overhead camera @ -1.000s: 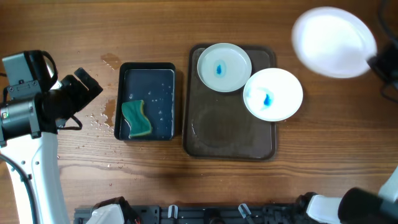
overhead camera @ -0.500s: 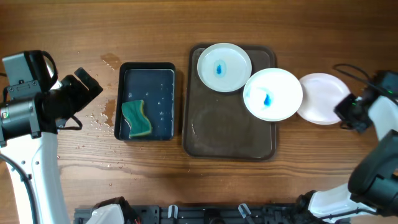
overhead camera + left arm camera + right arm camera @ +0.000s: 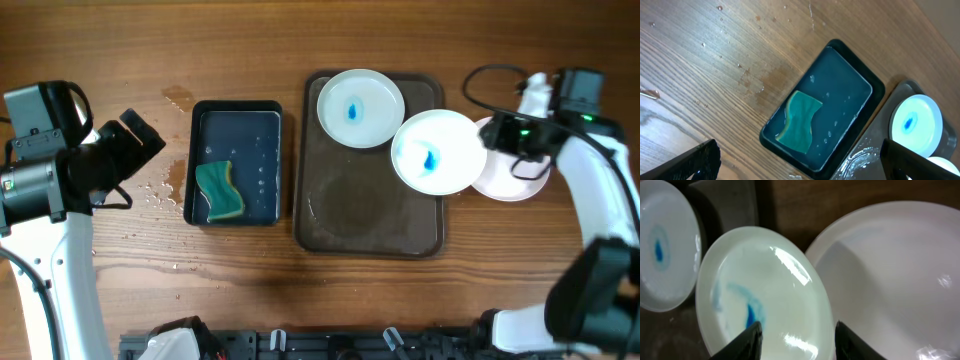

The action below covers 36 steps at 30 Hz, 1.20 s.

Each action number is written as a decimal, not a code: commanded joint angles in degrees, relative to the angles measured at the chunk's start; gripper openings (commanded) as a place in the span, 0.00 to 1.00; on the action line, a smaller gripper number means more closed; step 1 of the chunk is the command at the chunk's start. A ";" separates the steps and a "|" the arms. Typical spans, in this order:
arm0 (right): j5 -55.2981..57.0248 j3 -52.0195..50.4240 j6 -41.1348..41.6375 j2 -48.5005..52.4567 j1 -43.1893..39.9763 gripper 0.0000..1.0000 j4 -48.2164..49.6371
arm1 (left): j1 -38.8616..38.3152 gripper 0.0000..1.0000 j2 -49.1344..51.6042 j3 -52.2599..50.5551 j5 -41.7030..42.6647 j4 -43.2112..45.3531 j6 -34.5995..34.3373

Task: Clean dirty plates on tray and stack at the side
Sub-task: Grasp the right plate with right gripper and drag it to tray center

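The brown tray [image 3: 360, 205] holds a white plate with a blue smear [image 3: 360, 108] at its back. A second smeared plate [image 3: 438, 151] overhangs the tray's right rim. A plain white plate [image 3: 520, 182] lies on the table right of the tray, partly under the second plate. My right gripper [image 3: 497, 135] is open above where these two plates meet. In the right wrist view its fingers [image 3: 800, 342] straddle the smeared plate's [image 3: 760, 295] right rim, with the plain plate [image 3: 890, 270] beside it. My left gripper [image 3: 138, 160] is open and empty at the far left.
A black tray [image 3: 237, 108] with water and a green sponge [image 3: 219, 190] stands left of the brown tray; it also shows in the left wrist view [image 3: 875, 85]. Water drops wet the wood [image 3: 165, 190] left of the black tray.
My right arm brought the plain white plate down from the upper right onto the table beside the tray, let go of it, then moved left over the smeared plate's rim. The left arm stayed still.
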 commanded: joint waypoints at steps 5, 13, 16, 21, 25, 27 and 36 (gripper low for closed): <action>5.05 -0.09 1.25 10.49 1.53 0.04 2.32 | 0.35 1.00 -0.22 0.74 0.31 0.02 -0.55; 12.94 0.90 2.86 -2.08 1.46 0.35 -3.45 | 0.35 1.00 -0.22 0.74 0.31 0.02 -0.55; 14.49 0.57 2.47 0.59 1.36 0.38 -2.16 | 0.37 1.00 -0.22 0.74 0.31 0.02 -0.55; 6.58 -0.35 2.21 8.04 1.36 0.04 -2.08 | 0.35 1.00 -0.22 0.74 0.31 0.02 -0.55; 2.84 0.96 2.43 0.24 1.38 0.04 -6.71 | 0.37 1.00 -0.22 0.74 0.28 0.02 -0.55; 2.84 1.31 2.47 -7.54 2.19 0.04 -12.44 | 0.35 1.00 -0.22 0.74 0.31 0.02 -0.55; 3.06 -19.69 34.27 -13.60 25.90 0.04 -6.21 | 0.35 1.00 -0.22 0.74 9.73 1.79 -0.52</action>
